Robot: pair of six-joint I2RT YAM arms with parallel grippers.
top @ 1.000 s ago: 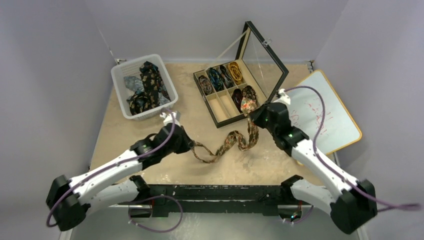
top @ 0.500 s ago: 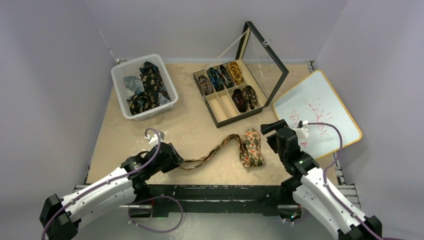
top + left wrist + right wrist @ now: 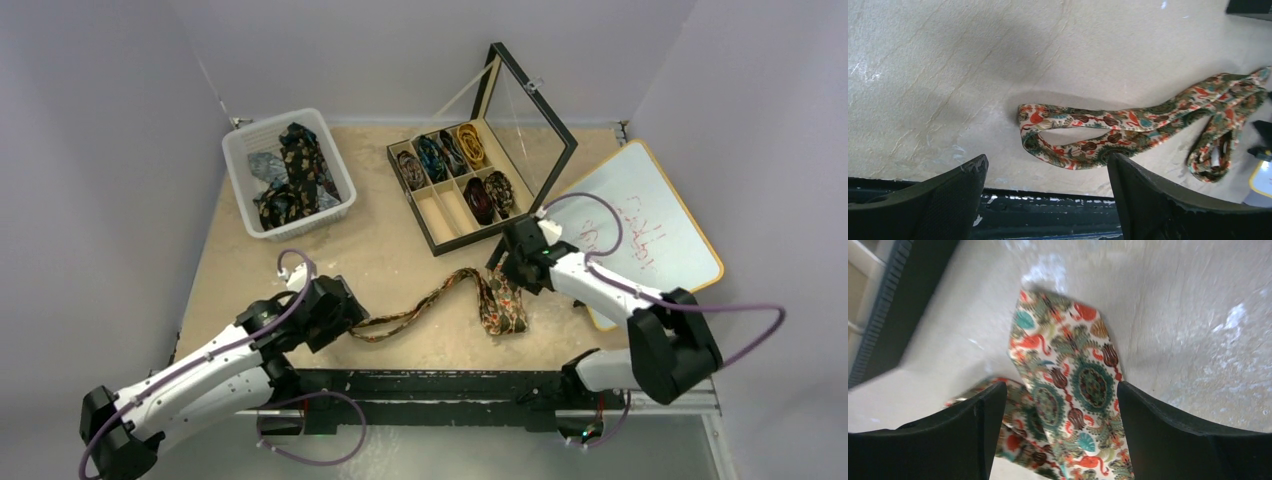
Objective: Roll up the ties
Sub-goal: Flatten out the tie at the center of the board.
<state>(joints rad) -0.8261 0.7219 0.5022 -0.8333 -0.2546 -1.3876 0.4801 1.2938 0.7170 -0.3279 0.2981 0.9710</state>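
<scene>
A tan-orange paisley tie (image 3: 440, 298) lies loose on the table, running from its folded narrow end (image 3: 1048, 131) to its wide end (image 3: 505, 310). My left gripper (image 3: 345, 315) sits at the narrow end with its jaws open and nothing between them; in the left wrist view the left gripper (image 3: 1047, 157) hovers just short of the fold. Over the wide end (image 3: 1063, 340) my right gripper (image 3: 1059, 385) hangs open, its fingers to either side of the cloth and not closed on it. Several rolled ties (image 3: 432, 158) fill compartments of the black box (image 3: 440, 240).
The box's glass lid (image 3: 525, 110) stands open at the back. A white basket (image 3: 240, 165) of unrolled ties (image 3: 295, 165) sits back left. A whiteboard (image 3: 640, 225) lies at the right. The box's corner (image 3: 878, 315) is close to the right gripper. A black rail (image 3: 1048, 215) runs along the table's near edge.
Both grippers opened and let go of the tie, which dropped flat near the front edge. The right arm pulled back, then came forward over the wide end; the left arm drew toward the near edge.
</scene>
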